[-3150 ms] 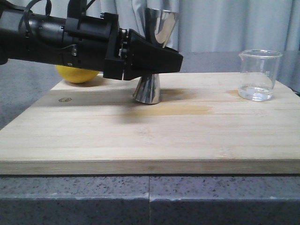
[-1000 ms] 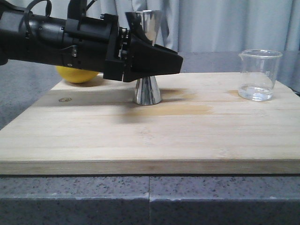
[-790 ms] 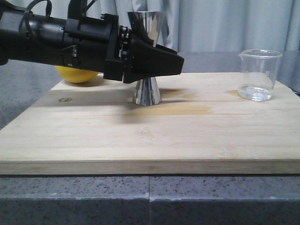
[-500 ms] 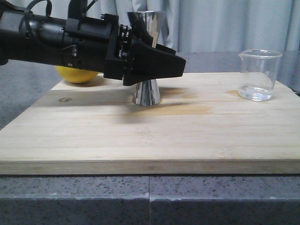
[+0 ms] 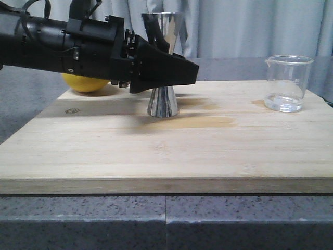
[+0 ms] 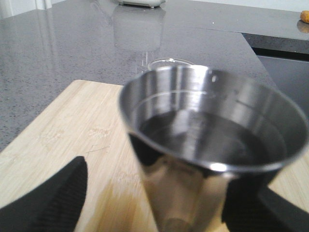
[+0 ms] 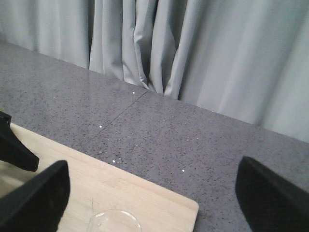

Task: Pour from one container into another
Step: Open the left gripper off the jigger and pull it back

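Presently the left gripper [image 5: 174, 70] is loosening around the jigger [image 5: 163, 101] at centre frame; half a second ago its black fingers were standing close about the waist, and now the arm is sitting slightly further toward the left edge, with the wrist view showing the fingers [image 6: 46, 200] wide apart on either side of the jigger and seemingly not touching it; the jigger is standing upright on the cutting board [image 5: 156, 151], holding liquid; this is suggesting a release after the pour, so the transfer is judged largely complete. The beaker [image 5: 287, 83] is standing upright at the right of the frame, well apart from the jigger, with a little clear liquid remaining at its bottom. The right gripper [image 7: 145, 203] is hanging above the beaker with fingers spread wide, holding nothing. Count: one jigger; one beaker; one board; one lemon [image 5: 86, 83] behind the left arm; two grippers.
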### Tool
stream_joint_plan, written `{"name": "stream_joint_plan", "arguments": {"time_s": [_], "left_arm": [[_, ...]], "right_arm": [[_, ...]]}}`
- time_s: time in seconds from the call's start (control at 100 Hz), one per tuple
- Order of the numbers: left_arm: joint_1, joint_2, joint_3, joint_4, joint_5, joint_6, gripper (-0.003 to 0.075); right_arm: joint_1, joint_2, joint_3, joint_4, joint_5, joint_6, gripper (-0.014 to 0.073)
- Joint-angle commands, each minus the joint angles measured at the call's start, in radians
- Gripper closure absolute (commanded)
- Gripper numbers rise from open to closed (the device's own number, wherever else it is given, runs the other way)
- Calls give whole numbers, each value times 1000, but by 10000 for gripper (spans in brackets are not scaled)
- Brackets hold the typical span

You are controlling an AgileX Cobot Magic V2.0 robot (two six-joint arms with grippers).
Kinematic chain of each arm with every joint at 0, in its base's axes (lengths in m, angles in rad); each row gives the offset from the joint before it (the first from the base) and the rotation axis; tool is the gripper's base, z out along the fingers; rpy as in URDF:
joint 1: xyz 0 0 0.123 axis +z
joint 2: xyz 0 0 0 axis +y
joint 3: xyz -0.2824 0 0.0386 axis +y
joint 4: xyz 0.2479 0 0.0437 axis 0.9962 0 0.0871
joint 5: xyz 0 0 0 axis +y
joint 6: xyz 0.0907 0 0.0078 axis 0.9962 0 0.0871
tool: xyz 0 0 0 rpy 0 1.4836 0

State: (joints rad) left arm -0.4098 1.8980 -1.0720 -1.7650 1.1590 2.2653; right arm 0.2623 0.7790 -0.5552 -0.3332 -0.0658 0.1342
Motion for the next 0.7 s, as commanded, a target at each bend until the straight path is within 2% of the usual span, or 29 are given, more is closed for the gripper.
{"name": "stream_joint_plan", "arguments": {"time_s": [0.0, 0.29, 0.69], "left_arm": [[2, -63, -20, -42, 105, -32, 136], [5, -90, -20, 17, 85, -69, 115], [13, -178, -20, 180, -30, -251, 115]], "right_arm": [[-7, -9, -36, -8, -67, 4, -34], [-7, -9, -36, -8, -67, 4, -34], [-7, -9, -36, -8, -67, 4, -34]]}}
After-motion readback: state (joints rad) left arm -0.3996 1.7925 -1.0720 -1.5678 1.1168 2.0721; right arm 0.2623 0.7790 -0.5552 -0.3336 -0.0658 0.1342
